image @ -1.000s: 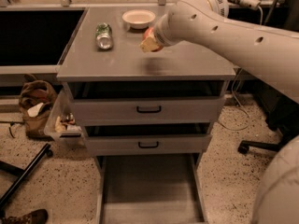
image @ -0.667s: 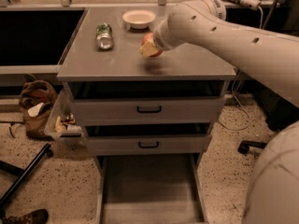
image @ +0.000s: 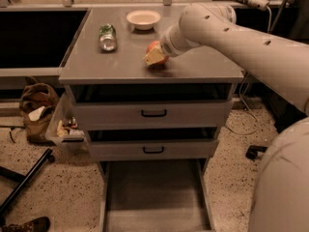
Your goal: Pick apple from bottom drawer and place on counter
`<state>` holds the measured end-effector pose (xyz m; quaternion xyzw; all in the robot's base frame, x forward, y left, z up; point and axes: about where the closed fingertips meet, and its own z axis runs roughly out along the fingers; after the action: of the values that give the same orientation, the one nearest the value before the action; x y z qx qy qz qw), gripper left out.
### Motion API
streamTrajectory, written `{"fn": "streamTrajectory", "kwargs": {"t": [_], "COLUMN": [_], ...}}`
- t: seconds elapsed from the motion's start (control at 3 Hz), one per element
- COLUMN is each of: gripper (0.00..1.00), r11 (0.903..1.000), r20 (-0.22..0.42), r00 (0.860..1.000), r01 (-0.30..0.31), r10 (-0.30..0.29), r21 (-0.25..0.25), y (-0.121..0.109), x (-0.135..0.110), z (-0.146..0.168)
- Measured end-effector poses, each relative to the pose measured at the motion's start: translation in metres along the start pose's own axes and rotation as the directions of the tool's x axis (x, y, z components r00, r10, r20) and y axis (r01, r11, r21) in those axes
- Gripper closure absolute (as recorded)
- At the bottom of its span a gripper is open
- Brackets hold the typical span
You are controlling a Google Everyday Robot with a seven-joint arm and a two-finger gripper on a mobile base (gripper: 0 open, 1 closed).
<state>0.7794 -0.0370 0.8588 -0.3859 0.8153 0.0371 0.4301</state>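
The red apple (image: 153,47) is at the middle of the grey counter (image: 111,64), held in my gripper (image: 155,57). The gripper is shut on the apple, with one pale fingertip (image: 153,58) in front of it. The apple sits low, at or just above the counter surface. My white arm reaches in from the upper right. The bottom drawer (image: 154,197) is pulled out below the cabinet, and its grey floor shows nothing in it.
A white bowl (image: 143,18) and a green can (image: 107,36) lying on its side are on the counter's back left. The two upper drawers (image: 153,113) are slightly open. A brown bag (image: 36,108) and a black pole (image: 24,182) are on the floor at left.
The gripper with the apple has moved down towards the counter surface. Nothing else has moved.
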Motion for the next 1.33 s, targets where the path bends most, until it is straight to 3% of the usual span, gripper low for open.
{"fn": "streamTrajectory", "kwargs": {"t": [0.33,0.67,1.33], "gripper": [1.0,0.84,0.37], "r11": [0.9999,0.9999,0.9999], "r20": [-0.004,-0.004,-0.004], "r00": [1.0,1.0,1.0], "r01": [-0.004,-0.004,-0.004], "r10": [0.004,0.004,0.004], "r21": [-0.016,-0.016,-0.016], "y": [0.001,0.0003,0.0003], "x": [0.0014,-0.0005,-0.0006], "z": [0.0002,-0.0014,-0.0014]}}
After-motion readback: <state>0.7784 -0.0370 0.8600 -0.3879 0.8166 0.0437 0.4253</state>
